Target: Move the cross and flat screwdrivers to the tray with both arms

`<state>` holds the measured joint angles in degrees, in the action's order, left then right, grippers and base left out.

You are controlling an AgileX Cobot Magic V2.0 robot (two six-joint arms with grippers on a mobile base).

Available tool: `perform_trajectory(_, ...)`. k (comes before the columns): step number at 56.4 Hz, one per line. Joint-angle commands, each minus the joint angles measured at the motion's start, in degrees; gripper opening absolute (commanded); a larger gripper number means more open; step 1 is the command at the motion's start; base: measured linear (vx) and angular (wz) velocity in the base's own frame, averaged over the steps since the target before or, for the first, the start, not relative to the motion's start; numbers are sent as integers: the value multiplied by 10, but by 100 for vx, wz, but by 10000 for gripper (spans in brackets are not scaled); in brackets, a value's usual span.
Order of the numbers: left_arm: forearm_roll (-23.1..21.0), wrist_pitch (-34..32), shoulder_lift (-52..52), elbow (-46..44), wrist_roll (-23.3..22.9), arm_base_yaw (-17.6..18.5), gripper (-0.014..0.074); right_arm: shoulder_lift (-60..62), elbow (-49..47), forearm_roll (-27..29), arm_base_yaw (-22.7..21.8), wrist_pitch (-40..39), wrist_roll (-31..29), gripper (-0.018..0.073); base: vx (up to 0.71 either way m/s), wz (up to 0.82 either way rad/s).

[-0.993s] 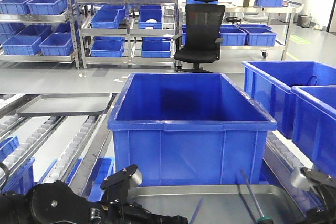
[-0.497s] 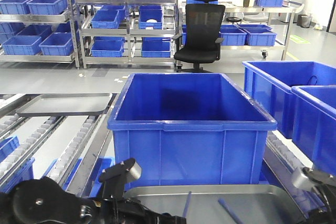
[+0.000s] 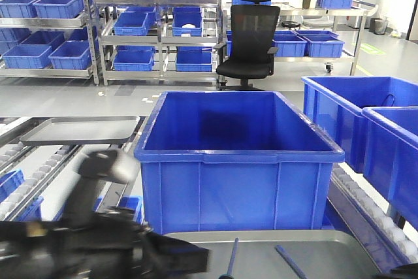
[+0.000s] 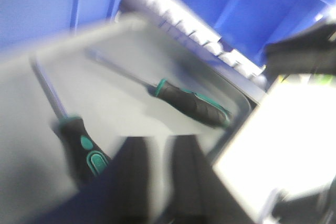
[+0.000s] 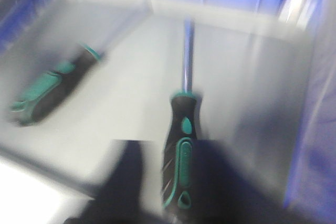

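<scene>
you see both screwdrivers (image 4: 191,103) (image 5: 179,145) lying in the grey tray (image 3: 261,240) — apart, left gripper (image 4: 157,177) fingers parted and empty, right gripper (image 5: 157,192) blurred — can't tell its state

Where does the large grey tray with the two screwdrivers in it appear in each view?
Front: tray along the bottom edge, centre to right.
Left wrist: tray fills the left and centre.
Right wrist: tray fills most of the frame.
Shared landmark: blue bin just beyond its far rim.
</scene>
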<state>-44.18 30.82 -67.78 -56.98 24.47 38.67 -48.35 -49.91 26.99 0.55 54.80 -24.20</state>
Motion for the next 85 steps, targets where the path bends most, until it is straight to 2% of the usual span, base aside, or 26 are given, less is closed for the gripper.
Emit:
perform_trajectory(1, 55, -3, 50, -15, -6, 2, -8, 60, -19, 2, -1, -22, -3, -14, 0, 0)
perform_trajectory(9, 167, 38, 111, -7, -49, 2, 2, 184, -13, -11, -1, -56, -22, -10, 0, 0)
perform_trajectory(15, 209, 15, 172, 45, -52, 2, 2, 267, 43, -11, -1, -100, -16, -9, 0, 0)
perform_trajectory(22, 214, -54, 270, 140, -44, 2, 3, 360, 127, -11, -1, -143, -12, -8, 0, 0)
perform_trajectory(27, 216, -135, 343, 203, -42, 2, 3, 401, 168, -11, -1, -180, -10, -8, 0, 0)
perform_trajectory(34, 216, -216, 405, 246, -42, 2, 3, 420, 197, -11, -1, -210, -10, -8, 0, 0)
perform_trajectory(66, 216, -219, 425, 253, -42, 2, 3, 420, 201, -8, -1, -209, -10, -8, 0, 0)
perform_trajectory(69, 236, -223, 425, 263, -33, 1, 3, 420, 201, -8, -1, -209, -10, -8, 0, 0)
perform_trajectory(73, 339, -244, 435, 296, -18, -18, 3, 420, 201, -8, -1, -209, -10, -8, 0, 0)
perform_trajectory(75, 371, -261, 445, 322, -26, -39, 3, 420, 201, -8, -1, -208, -10, -8, 0, 0)
perform_trajectory(79, 401, -302, 477, 378, -48, -96, 3, 420, 201, -8, -1, -208, -10, -8, 0, 1)
perform_trajectory(85, 398, -330, 541, 454, -56, -190, 3, 420, 201, -8, -1, -208, -10, -8, 0, 0)
